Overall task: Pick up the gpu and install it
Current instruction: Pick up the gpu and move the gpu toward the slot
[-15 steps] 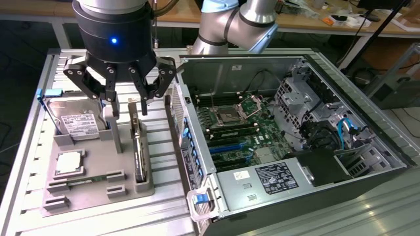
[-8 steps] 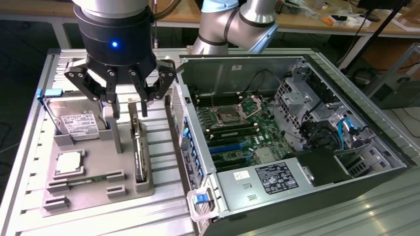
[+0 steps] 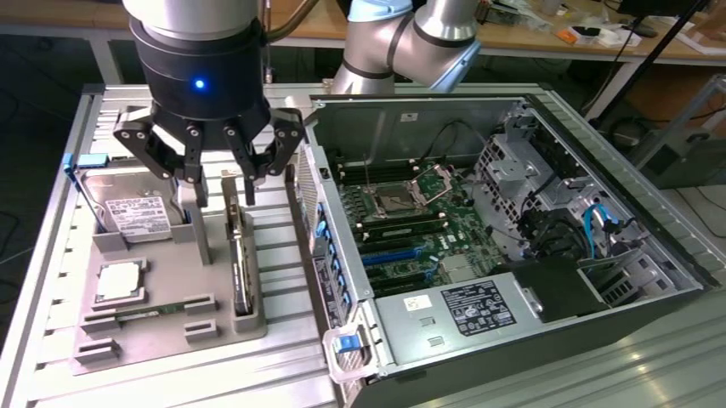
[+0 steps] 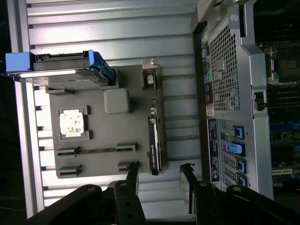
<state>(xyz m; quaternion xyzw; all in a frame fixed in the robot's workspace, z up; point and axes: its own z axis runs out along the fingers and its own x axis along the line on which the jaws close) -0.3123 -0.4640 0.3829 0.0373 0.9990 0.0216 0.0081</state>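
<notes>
The gpu (image 3: 238, 263) stands on edge in a slot of the grey parts tray (image 3: 170, 340), showing as a thin dark strip with a silver bracket at its far end. In the wrist view the gpu (image 4: 154, 131) runs along the tray's (image 4: 108, 133) side nearest the computer case. My gripper (image 3: 221, 191) hangs open well above the card, its black fingers apart and holding nothing. In the wrist view my gripper (image 4: 159, 171) has one fingertip on each side of the card's line, without touching it.
The open computer case (image 3: 477, 229) lies to the exterior view's right of the tray, its motherboard (image 3: 409, 221) exposed; its perforated wall (image 4: 225, 70) stands close to the card. On the tray also sit a hard drive (image 3: 131, 212), a processor chip (image 3: 119, 280) and a memory stick (image 3: 148, 313).
</notes>
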